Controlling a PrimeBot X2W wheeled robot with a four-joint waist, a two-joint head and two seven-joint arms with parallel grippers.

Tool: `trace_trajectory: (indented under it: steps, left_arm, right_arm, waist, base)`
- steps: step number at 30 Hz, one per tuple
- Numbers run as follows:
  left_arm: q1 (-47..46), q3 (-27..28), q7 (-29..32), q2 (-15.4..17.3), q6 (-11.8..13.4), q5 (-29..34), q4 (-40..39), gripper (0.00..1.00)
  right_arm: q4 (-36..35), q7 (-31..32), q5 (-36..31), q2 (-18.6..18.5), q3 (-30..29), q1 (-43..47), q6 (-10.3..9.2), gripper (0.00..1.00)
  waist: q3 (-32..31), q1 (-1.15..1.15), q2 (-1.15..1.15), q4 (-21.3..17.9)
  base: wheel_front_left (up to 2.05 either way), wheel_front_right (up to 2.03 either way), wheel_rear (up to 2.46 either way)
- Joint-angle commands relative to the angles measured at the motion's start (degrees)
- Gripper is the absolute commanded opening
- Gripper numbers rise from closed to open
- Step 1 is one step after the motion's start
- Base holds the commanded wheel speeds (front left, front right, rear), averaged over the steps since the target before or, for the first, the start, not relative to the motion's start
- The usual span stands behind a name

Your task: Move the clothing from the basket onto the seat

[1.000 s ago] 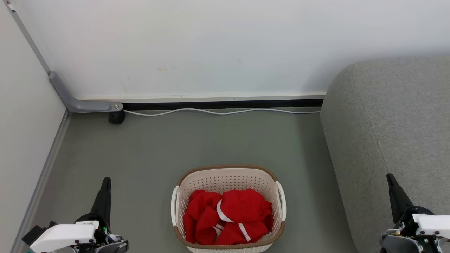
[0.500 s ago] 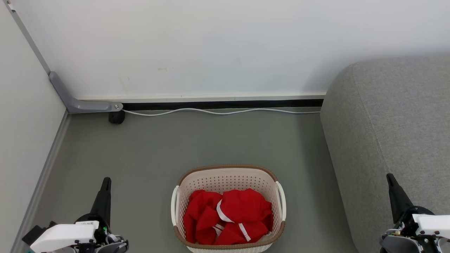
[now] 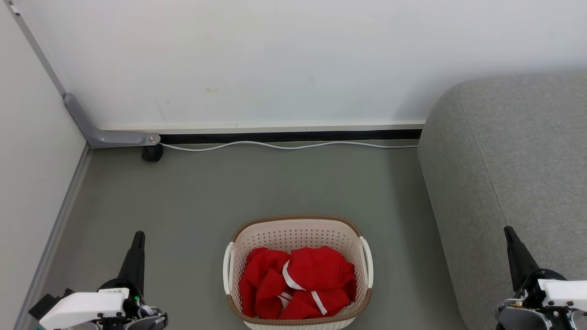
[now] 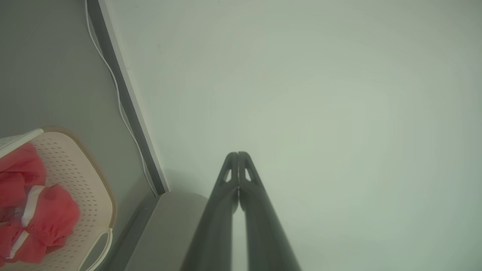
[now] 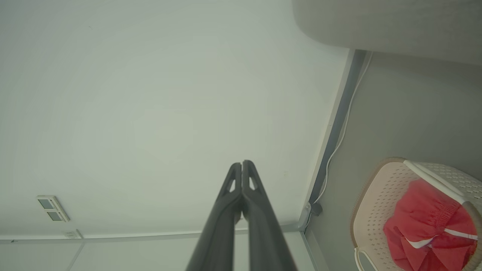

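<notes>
The left tool (image 3: pixel 138 235) and right tool (image 3: pixel 508 230) sit closed, empty. One should open over the clothing (image 3: pixel 302 284) in the basket (image 3: pixel 293 219) and pinch deep.

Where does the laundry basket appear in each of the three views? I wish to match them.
Head view: basket at bottom centre.
Left wrist view: basket in lower left corner.
Right wrist view: basket in lower right corner.
Shared landmark: the white cable lying beyond it.
</notes>
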Motion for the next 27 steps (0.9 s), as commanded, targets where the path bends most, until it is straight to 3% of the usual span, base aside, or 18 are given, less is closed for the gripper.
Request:
trace_trajectory:
  steps: [1, 27]
  left_arm:
    - [-3.31, 1.83, 0.33, 1.05, -0.43, -0.23, -1.65, 0.0]
    - [-3.31, 1.83, 0.33, 1.05, -0.43, -0.23, -1.65, 0.0]
  right_arm:
    - [-1.75, 0.42, 0.67, -0.6, 0.96, -2.07, 0.25, 0.0]
    - [-1.75, 0.42, 0.67, -0.6, 0.96, -2.07, 0.25, 0.0]
  waist:
    - [0.0, 0.0, 0.0, 0.0]
    - [0.0, 0.0, 0.0, 0.0]
  base:
    - [0.0, 0.0, 0.0]
    - [0.0, 0.0, 0.0]
